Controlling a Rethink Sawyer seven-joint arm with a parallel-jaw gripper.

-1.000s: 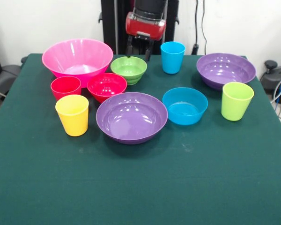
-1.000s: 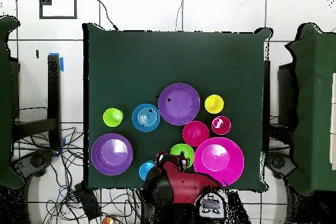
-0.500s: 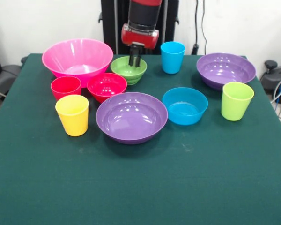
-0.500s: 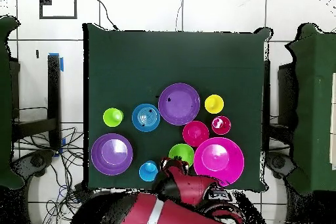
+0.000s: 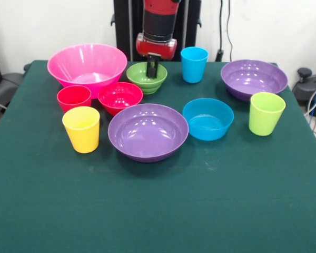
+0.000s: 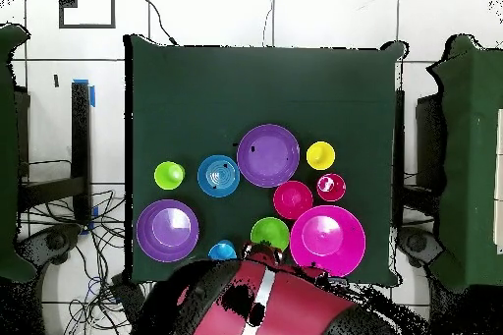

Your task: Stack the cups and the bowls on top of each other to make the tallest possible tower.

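Four cups (image 5: 82, 128), six bowls (image 5: 148, 131) upright, unstacked, apart.

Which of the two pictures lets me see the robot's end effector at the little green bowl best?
The front view. There the end effector hangs over the green bowl's rim, its dark fingers close together and reaching into the bowl. In the overhead view the red arm covers it, and only the green bowl itself shows.

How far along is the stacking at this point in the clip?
Done: nothing; all ten pieces stand apart on the table, no tower yet. In hand: nothing; the gripper is closed inside the small green bowl, which looks not yet lifted. Left: everything, including the pink bowl, both purple bowls, the blue bowl, the red bowl and the four cups.
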